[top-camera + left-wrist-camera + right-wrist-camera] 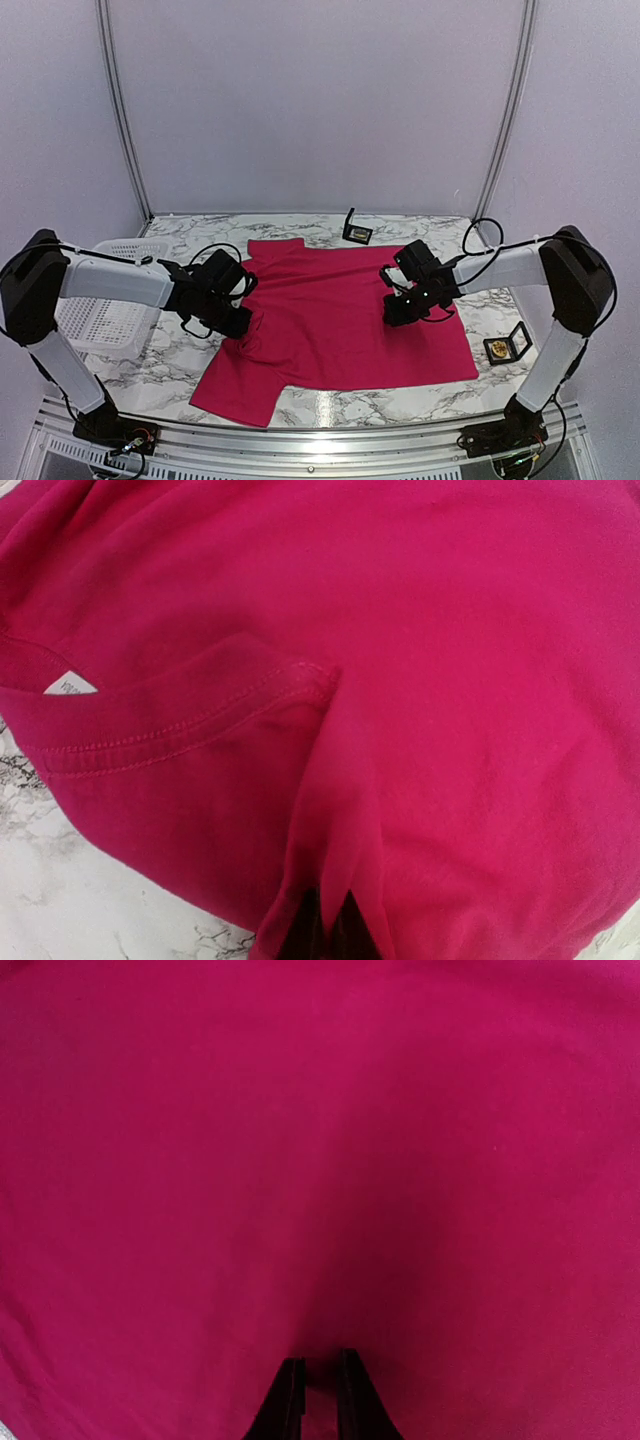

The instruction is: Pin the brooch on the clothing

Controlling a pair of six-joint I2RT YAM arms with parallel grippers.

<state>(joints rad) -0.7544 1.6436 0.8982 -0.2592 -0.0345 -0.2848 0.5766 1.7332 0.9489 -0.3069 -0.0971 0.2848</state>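
Observation:
The magenta-pink T-shirt (340,320) lies spread on the marble table, its collar toward the left. In the left wrist view its collar seam and white neck label (70,685) show. My left gripper (240,322) is at the shirt's left edge, shut on a raised fold of fabric that drapes over its fingers (325,910). My right gripper (393,312) is on the shirt's right part, its jaws nearly together with no fabric pinched between them. A small gold brooch (497,348) sits in an open black case on the table to the right of the shirt.
A white mesh basket (110,320) stands at the left edge behind my left arm. A second small open black case (356,234) sits at the back beyond the shirt. Bare marble table (400,405) shows along the front and right.

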